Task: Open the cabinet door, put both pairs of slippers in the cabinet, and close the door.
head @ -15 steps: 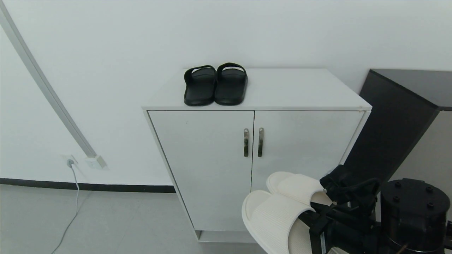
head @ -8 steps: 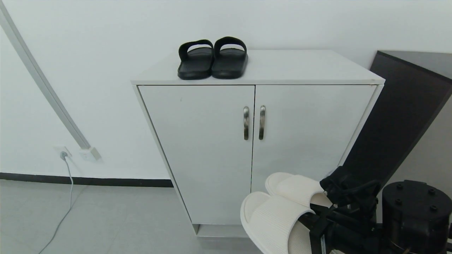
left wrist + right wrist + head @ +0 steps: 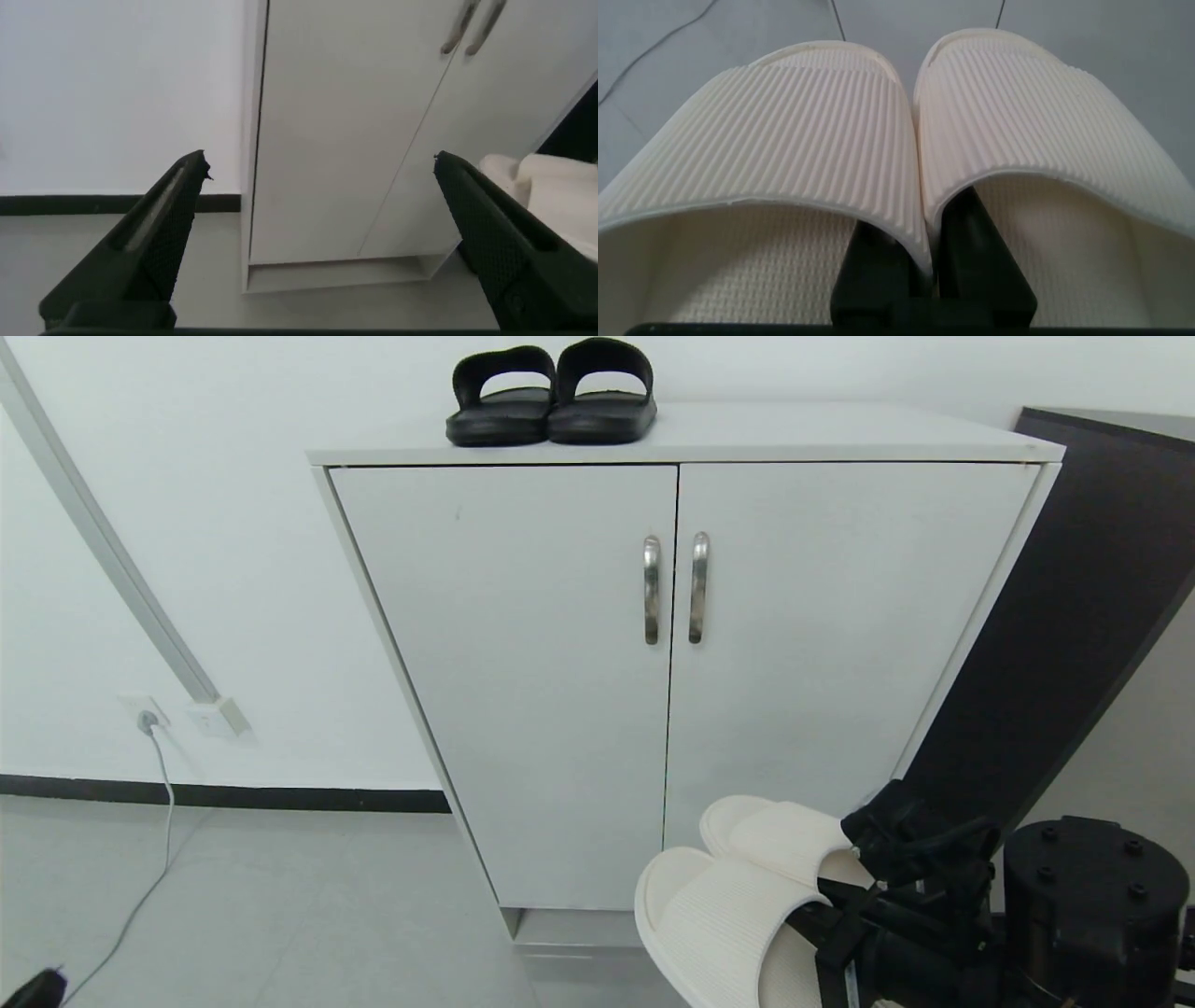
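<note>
Cabinet doors [image 3: 523,663] closed, sealing interior; handles [image 3: 652,590] unobstructed near 12 o'clock; open floor [image 3: 233,896] at 8 o'clock; dark panel [image 3: 1074,616] crowding 3 o'clock; white slippers [image 3: 738,905] fronting 5 o'clock.

Cabinet [image 3: 840,429] interior hidden behind shut doors [image 3: 523,709]; white slippers [image 3: 728,905] cut by head-view lower edge

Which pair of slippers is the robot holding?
The cream ribbed pair, clamped in the right gripper; the black pair sits on the cabinet top.
</note>
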Robot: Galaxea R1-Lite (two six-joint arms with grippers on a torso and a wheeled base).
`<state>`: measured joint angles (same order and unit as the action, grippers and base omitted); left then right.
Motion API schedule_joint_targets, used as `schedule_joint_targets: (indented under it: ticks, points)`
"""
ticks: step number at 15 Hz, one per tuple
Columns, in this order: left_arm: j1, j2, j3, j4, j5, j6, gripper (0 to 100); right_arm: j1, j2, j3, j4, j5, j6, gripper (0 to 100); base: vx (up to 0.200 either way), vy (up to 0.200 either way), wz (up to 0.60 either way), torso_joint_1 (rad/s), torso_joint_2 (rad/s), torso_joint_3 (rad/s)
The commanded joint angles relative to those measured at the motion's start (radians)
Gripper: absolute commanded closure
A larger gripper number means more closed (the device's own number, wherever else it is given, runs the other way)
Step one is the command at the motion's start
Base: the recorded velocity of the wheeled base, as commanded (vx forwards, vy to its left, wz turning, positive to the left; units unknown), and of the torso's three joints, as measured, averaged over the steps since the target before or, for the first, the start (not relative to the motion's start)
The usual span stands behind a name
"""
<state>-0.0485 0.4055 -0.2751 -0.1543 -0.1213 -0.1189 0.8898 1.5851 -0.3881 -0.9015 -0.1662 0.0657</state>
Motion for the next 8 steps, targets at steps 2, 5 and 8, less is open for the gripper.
schedule_joint_targets:
  ticks: [2,5,8]
  points:
    - [-0.022,0.437,-0.027,-0.294,-0.061,-0.010,0,-0.002,0.004,0.000,0.000,-0.001,0.000,100,0.000,0.000,0.00,-0.012,0.31,0.293]
    - [-0.085,0.564,-0.082,-0.395,-0.058,-0.008,0,-0.002,0.004,0.000,-0.008,-0.001,0.000,100,0.000,0.000,0.00,0.002,0.07,0.057]
    - [-0.160,0.630,-0.168,-0.395,-0.052,-0.010,0,-0.002,0.006,0.000,-0.010,-0.003,0.000,100,0.000,0.000,0.00,0.000,0.00,0.000]
